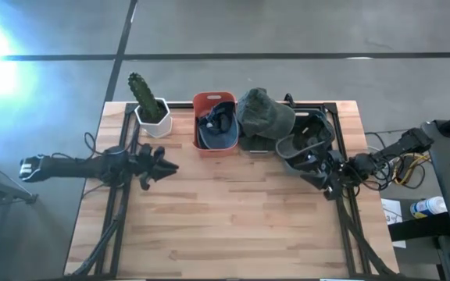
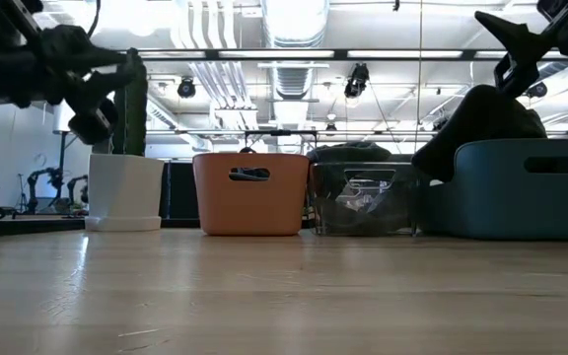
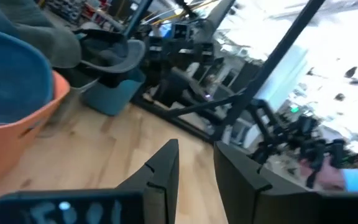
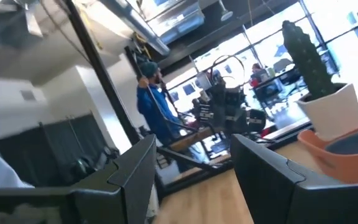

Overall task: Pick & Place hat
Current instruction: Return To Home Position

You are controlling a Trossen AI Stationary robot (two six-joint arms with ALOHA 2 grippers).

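The orange bin (image 1: 214, 97) stands at the back of the table (image 1: 233, 226) and holds the blue cap (image 1: 218, 125), which lies inside it below the rim. Just beside that bin, on the side towards the right arm, a green cap (image 1: 262, 113) rests on top of a clear bin (image 2: 363, 202). Beyond that is the blue bin (image 2: 521, 197) with the black cap (image 1: 307, 137) piled in it. On the orange bin's other side stands a cactus (image 1: 141, 92) in a white pot (image 1: 156, 123).

The left gripper (image 1: 166, 166) hangs above the table in front of the pot, near the orange bin. Its 2 fingers (image 3: 163, 174) are spread and grasp nothing. The right gripper (image 1: 319, 173) is well apart from the orange bin, at the near edge of the blue bin, released, with its fingers (image 4: 135, 168) parted around empty air. A person in blue (image 4: 151, 106) stands in the room behind.
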